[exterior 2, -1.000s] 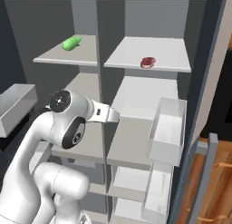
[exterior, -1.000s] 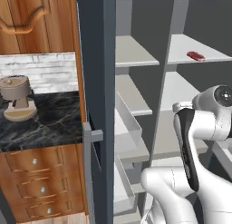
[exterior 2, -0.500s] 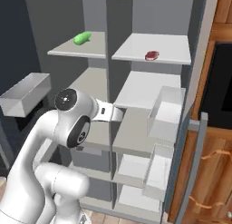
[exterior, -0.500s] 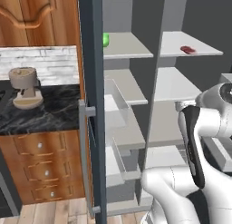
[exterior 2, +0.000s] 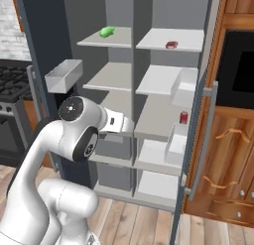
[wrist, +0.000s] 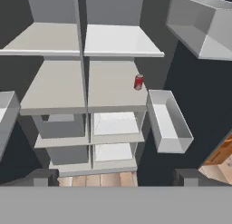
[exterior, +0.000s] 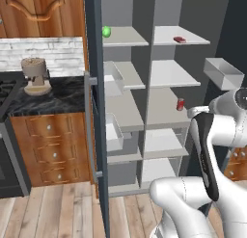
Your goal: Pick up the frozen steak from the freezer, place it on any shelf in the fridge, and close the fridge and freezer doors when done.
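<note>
The frozen steak point(exterior: 179, 39) point(exterior 2: 171, 44) is a small dark-red slab lying on the top shelf of the fridge point(exterior: 176, 73) point(exterior 2: 166, 80), the right-hand compartment. To its left is the freezer point(exterior: 123, 73) point(exterior 2: 106, 80), with a long green item point(exterior: 106, 32) point(exterior 2: 106, 31) on its top shelf. Both doors stand wide open: the freezer door point(exterior: 95, 136) is edge-on and the fridge door point(exterior 2: 198, 140) is at the right. My gripper point(wrist: 115, 177) hangs in front of the unit, well back from the shelves and below the steak's level. It is open, with nothing between its fingertips point(wrist: 43, 177).
A red can point(exterior: 180, 104) point(exterior 2: 183, 117) point(wrist: 138, 82) stands upright on the fridge's third shelf. Clear door bins point(exterior: 224, 73) point(exterior 2: 64, 75) point(wrist: 167, 121) jut out on both sides. A black counter with a coffee machine point(exterior: 34, 75) is at the left, and wooden cabinets point(exterior 2: 228, 154) stand at the right.
The whole picture has shifted: the base has backed away, so the unit looks smaller and both doors show more fully. The steak has stayed on its shelf.
</note>
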